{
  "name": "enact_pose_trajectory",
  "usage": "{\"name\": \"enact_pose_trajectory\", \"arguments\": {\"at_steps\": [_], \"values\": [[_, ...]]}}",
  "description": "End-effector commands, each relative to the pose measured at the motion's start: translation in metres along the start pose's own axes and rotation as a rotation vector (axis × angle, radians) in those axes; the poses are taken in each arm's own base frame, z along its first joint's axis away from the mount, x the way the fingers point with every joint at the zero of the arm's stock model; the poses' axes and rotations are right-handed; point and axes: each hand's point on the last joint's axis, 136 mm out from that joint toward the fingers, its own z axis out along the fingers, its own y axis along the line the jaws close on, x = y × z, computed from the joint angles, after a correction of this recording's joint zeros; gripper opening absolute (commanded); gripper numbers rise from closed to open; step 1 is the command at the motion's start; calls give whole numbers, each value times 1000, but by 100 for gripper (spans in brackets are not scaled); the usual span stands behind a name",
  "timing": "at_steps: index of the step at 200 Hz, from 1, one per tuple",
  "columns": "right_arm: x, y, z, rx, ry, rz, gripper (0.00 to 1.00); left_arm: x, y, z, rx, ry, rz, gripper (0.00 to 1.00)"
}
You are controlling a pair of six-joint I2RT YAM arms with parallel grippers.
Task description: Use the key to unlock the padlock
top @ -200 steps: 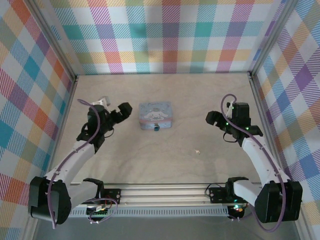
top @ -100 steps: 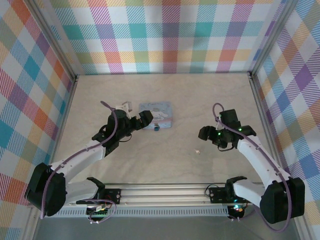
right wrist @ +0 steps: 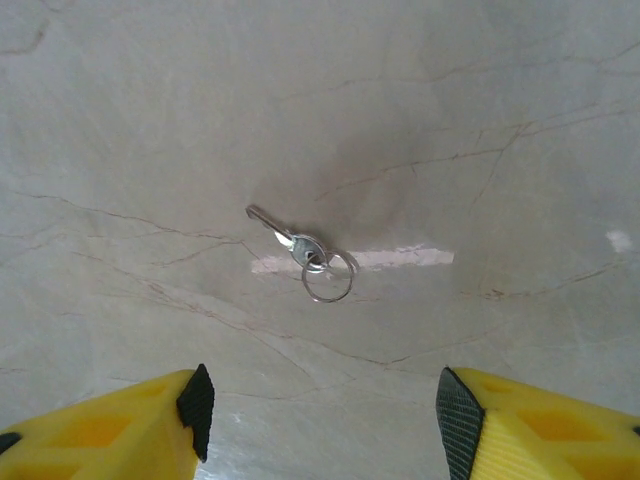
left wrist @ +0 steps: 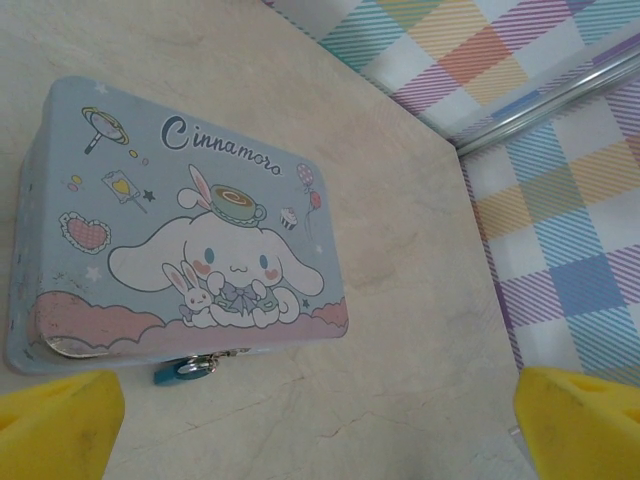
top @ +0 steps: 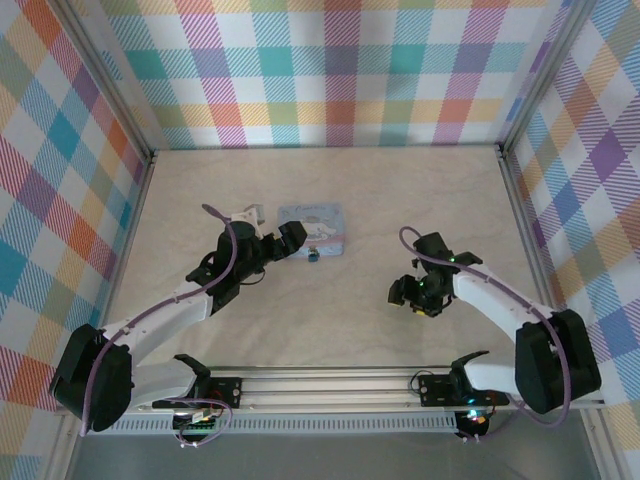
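Right wrist view: the key [right wrist: 283,234], on a small wire ring [right wrist: 318,262], lies flat on the desk [right wrist: 480,120], ahead of the right fingers [right wrist: 110,425] and between them. They are spread wide and touch nothing. Left wrist view: the padlock [left wrist: 186,368] hangs at the near edge of the tin [left wrist: 190,220], just beyond the left fingers [left wrist: 55,425], which are also spread and clear of it.

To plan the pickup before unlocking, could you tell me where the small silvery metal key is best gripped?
Probably across its round head, next to the wire rings, coming straight down with the open right claw: the small silvery metal key lies flat on the pale table, and that leaves its thin blade free.
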Motion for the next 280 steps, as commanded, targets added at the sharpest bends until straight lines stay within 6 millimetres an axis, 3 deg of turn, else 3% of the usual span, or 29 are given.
{"name": "enact_pose_trajectory", "arguments": {"at_steps": [1,93,280], "values": [[3,4,8,-13,19,16,62,1,0,-2,4,-13,0,100],[-1,5,29,-4,41,41,49,3,-1,0,8,-2,4,100],[-11,0,45,19,15,53,31,4,-4,0,11,20,15,100]]}}
